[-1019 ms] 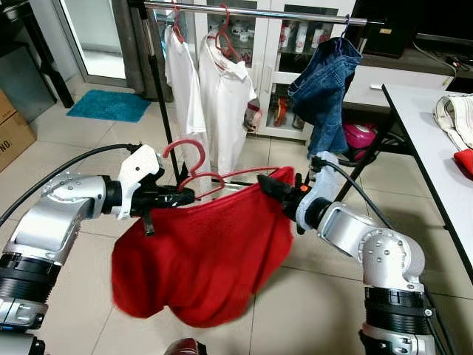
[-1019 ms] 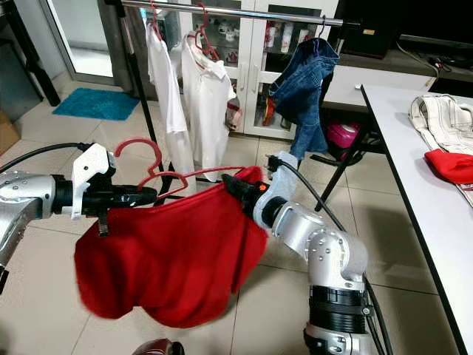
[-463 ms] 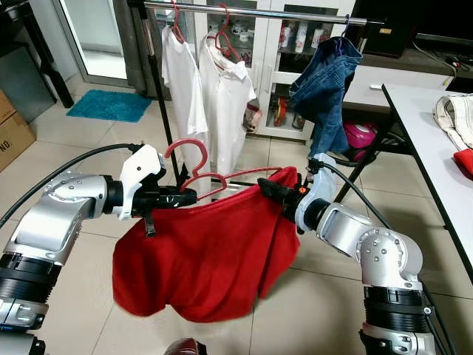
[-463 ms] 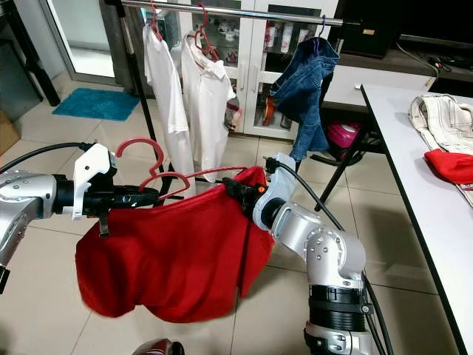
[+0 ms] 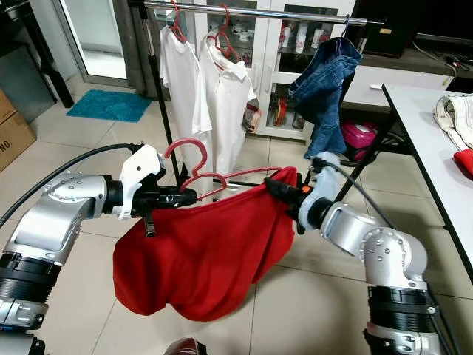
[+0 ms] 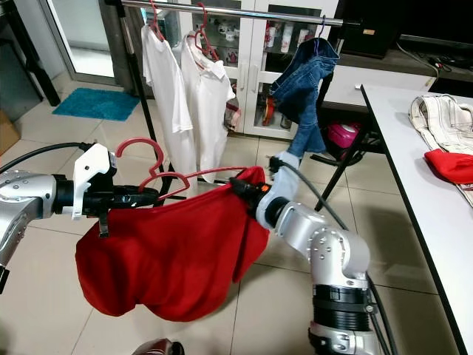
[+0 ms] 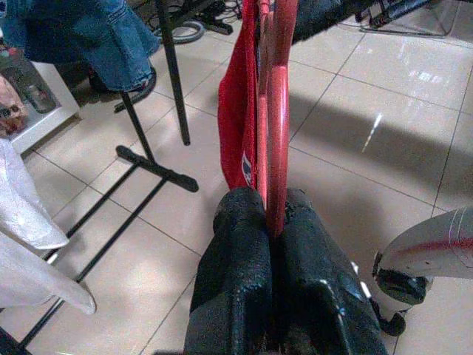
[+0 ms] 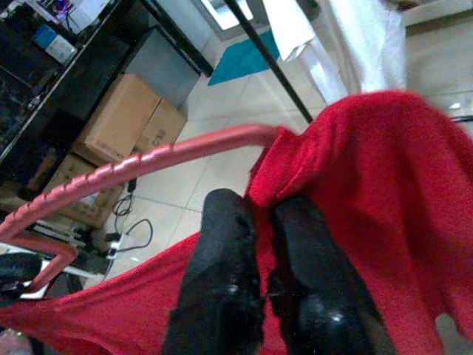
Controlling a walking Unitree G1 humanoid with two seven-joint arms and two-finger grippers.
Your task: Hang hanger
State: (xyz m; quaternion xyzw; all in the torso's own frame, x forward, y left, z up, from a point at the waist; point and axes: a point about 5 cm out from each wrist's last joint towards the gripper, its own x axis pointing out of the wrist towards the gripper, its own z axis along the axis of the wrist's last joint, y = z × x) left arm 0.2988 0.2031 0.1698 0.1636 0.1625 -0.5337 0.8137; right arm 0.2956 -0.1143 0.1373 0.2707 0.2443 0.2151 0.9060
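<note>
The red plastic hanger point(image 5: 198, 171) hung in mid-air in front of the robot, carrying a loose red mesh garment point(image 5: 203, 255) that sagged well below it. The left gripper point(image 5: 181, 197) had its two black fingers pressed together on the hanger's bar at about nine o'clock of the garment; in the left wrist view the bar point(image 7: 275, 111) ran straight out from between the pads. The right gripper point(image 5: 279, 190) sat at three o'clock, its fingers pinching a fold of the red cloth point(image 8: 347, 170) just beside the hanger's shoulder end point(image 8: 185, 148).

The hanger looked light and fairly stiff, though thin enough to flex. The cloth looked soft and slack, so it could slide off a tilted arm; keeping the bar level seemed wise. The hook point(image 5: 186, 150) stood free at the top, which was probably the part to present to the rail.

At twelve o'clock stood the metal clothes rail point(image 5: 251, 12) on its black stand, already bearing two white shirts point(image 5: 211, 89) and a pair of blue jeans point(image 5: 321, 92). A gap between shirts and jeans looked like the likeliest slot. At three o'clock, a white table point(image 5: 432, 148) edged in, close to the right arm.
</note>
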